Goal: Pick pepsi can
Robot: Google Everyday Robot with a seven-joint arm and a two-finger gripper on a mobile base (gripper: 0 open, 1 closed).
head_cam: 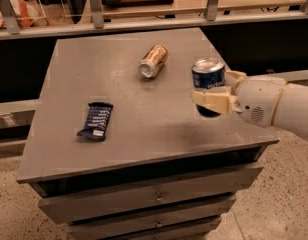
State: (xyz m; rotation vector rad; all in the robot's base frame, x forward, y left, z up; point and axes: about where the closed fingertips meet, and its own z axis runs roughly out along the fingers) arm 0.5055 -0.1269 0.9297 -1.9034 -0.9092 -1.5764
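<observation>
- On the left part of the grey top of the cabinet (119,149) lies a dark blue snack bar (95,120) in its wrapper; it lies flat, with its long side running a little slanted from front to back, and nothing touches it
- Below the top, on the front of the cabinet, three grey drawers (144,200) are stacked one under the other; each shows a small knob near the middle
- Under the cabinet, at the left and the right, a speckled floor (14,209) shows
- Toward the back and near the middle of the top, a copper-coloured can (153,61) lies on its side; its silver end points to the front left; it is well apart from the snack bar and also apart from the blue can
- Near the right edge of the top is held upright the pepsi can (208,76), dark blue with a silver top; its base is in the air above the top
- Around this pepsi can is the gripper (210,90); its cream fingers (210,100) are closed on the can, one across the near side of the lower half, the other behind on the far side
- From the right edge comes the white arm (274,106); it reaches level over the right edge of the top and carries the gripper
</observation>
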